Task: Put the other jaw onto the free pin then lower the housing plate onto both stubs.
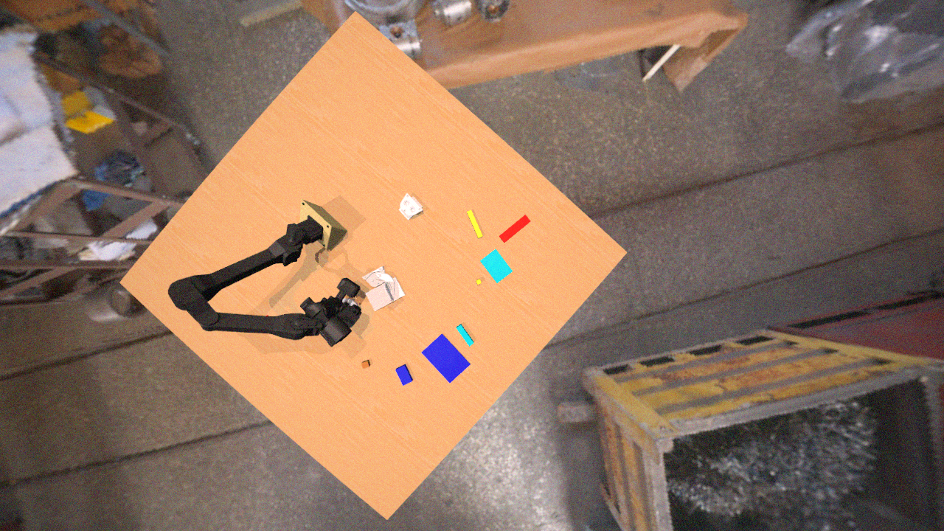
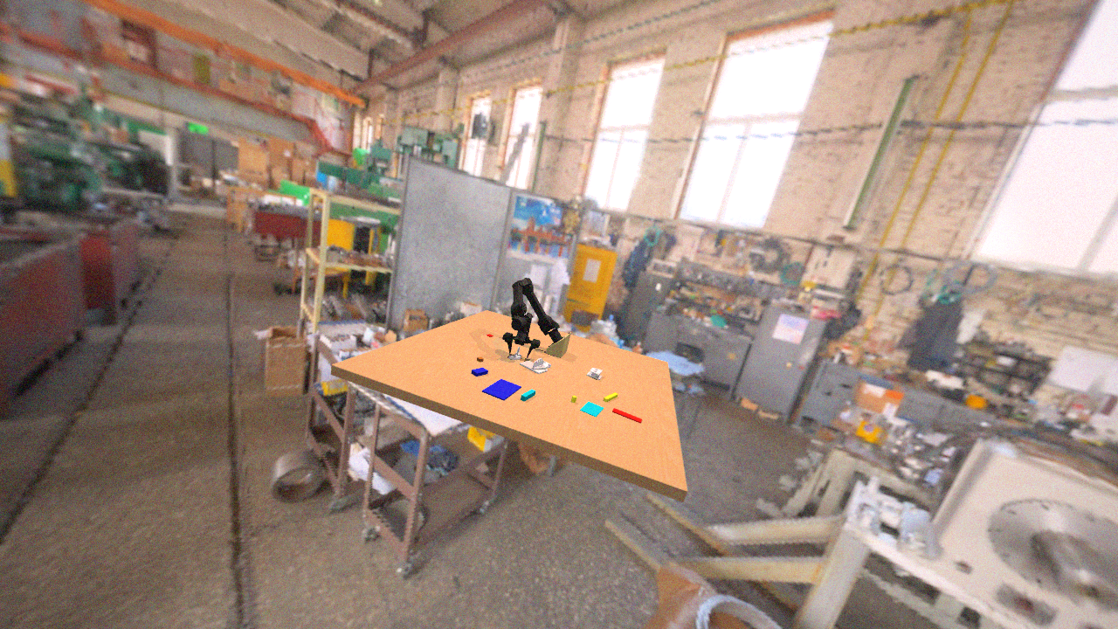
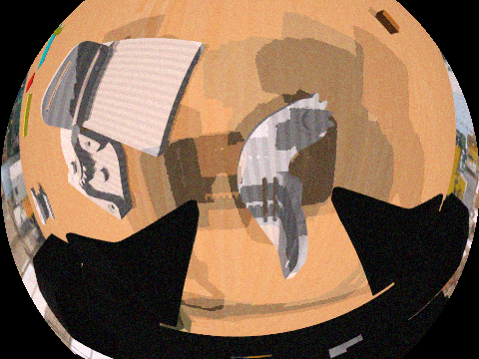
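The loose jaw [image 3: 256, 150] [image 2: 514, 356], white and curved with teeth at one end, lies on the table between my gripper's fingers. My gripper [image 3: 268, 200] [image 1: 352, 301] [image 2: 521, 357] is open, pointing down, with one finger on either side of that jaw and holding nothing. The white base [image 1: 384, 296] [image 2: 536, 366] [image 3: 142, 92] lies close beside the gripper, with the fitted jaw [image 3: 59, 102] on it. The base's pin details are too small to tell apart. The white housing plate [image 1: 409, 206] [image 2: 595, 374] [image 3: 42, 205] sits apart, away from the base.
An orange-brown block [image 1: 365, 363] [image 3: 387, 21], a blue block [image 1: 403, 374] and a blue sheet [image 1: 445, 358] lie on one side. A cyan block [image 1: 465, 335], a cyan sheet [image 1: 496, 265], a yellow bar [image 1: 474, 223] and a red bar [image 1: 515, 228] lie farther out.
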{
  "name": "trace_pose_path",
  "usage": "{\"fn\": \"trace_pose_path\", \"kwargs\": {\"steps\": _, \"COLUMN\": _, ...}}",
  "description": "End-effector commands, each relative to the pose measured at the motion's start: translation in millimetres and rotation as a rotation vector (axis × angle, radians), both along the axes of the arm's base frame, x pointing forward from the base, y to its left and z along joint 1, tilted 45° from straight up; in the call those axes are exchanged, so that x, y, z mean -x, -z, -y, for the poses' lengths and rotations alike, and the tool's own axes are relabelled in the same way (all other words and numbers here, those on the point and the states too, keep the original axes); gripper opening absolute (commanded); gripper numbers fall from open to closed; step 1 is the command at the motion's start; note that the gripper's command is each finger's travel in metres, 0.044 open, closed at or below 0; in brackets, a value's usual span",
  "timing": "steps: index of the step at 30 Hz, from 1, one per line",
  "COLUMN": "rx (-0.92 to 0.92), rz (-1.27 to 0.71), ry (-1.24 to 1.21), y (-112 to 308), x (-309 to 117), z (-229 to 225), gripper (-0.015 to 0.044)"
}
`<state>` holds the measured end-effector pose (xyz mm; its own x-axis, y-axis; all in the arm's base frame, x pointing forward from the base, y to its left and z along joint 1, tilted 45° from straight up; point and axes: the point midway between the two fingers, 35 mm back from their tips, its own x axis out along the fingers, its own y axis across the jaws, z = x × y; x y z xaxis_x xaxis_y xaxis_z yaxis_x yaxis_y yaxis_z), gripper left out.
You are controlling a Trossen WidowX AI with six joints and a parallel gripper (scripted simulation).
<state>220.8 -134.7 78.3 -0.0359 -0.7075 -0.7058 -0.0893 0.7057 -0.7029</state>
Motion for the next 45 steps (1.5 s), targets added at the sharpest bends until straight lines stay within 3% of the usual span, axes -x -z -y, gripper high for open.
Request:
{"fn": "trace_pose_path", "kwargs": {"steps": 1, "rx": 0.005, "rz": -0.006, "ry": -0.002, "y": 0.6, "x": 1.0, "z": 0.6, "gripper": 0.0440}}
{"fn": "trace_pose_path", "kwargs": {"steps": 15, "rx": 0.005, "rz": -0.006, "ry": -0.002, "y": 1.1, "x": 1.1, "z": 1.1, "gripper": 0.0440}}
{"fn": "trace_pose_path", "kwargs": {"steps": 26, "rx": 0.000, "rz": -0.001, "ry": 0.000, "y": 0.7, "x": 0.3, "z": 0.5, "gripper": 0.0151}}
{"fn": "trace_pose_path", "kwargs": {"steps": 45, "rx": -0.002, "rz": -0.001, "ry": 0.000, "y": -4.0, "x": -1.2, "z": -5.2, "gripper": 0.0134}}
